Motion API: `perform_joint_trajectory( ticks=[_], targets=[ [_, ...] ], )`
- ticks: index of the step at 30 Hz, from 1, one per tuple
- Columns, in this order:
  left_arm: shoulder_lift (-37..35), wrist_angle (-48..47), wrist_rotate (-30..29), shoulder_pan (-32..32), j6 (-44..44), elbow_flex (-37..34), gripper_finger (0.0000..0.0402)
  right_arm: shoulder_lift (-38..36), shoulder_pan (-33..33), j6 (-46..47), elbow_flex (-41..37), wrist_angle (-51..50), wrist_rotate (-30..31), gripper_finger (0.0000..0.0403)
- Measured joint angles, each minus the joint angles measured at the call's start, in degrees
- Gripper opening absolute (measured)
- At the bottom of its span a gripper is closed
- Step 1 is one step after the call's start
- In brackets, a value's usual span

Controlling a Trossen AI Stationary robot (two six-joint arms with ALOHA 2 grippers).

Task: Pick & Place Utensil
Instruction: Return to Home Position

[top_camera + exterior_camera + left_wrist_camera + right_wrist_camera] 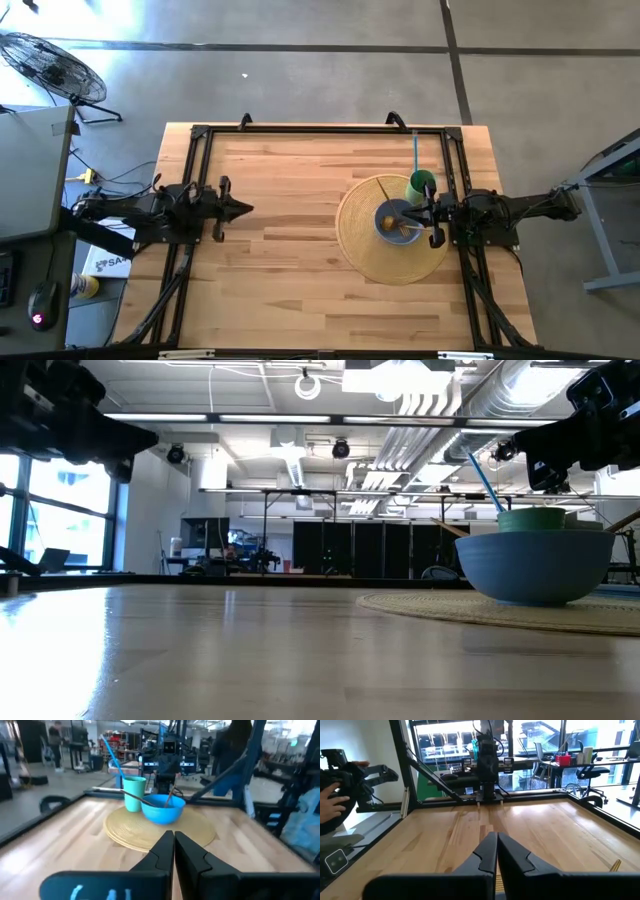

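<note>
Table (290, 265) ctr open; bowl (386, 216), cup (421, 184) crowd mat (375, 256).

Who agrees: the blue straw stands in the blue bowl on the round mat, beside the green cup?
Not quite. The straw stands in the cup, not the bowl; the left wrist view shows it. Cup and bowl do sit together on the mat.

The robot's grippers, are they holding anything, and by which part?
Nothing is held. The left gripper and the right gripper are both shut and empty.
</note>
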Motion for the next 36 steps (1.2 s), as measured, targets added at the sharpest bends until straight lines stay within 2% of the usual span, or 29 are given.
perform_joint_trajectory(
  ticks=[3,11,15,21,33,36],
  targets=[
    [0.02,-0.05,0.00,0.00,-2.92,0.00,0.0010,0.00,0.00,0.00,0.00,0.01,0.00,0.0007],
    [0.12,-0.05,0.04,-0.17,-2.45,0.02,0.0010,0.00,0.00,0.00,0.00,-0.01,0.00,0.0008],
    [1.15,0.08,-1.42,-4.77,-2.45,0.02,0.0010,0.00,0.00,0.00,0.00,-0.01,-0.01,0.0004],
    [1.49,-0.11,2.72,-7.58,-2.45,0.02,0.0010,0.00,0.00,0.00,0.00,-0.01,-0.01,0.0004],
    [1.49,-0.11,4.89,-7.53,-2.47,0.02,0.0010,0.00,0.00,0.00,0.00,-0.01,-0.02,0.0009],
    [1.49,-0.11,7.95,-7.52,-2.47,0.02,0.0010,0.00,0.00,0.00,0.00,-0.01,-0.02,0.0008]
  ],
)
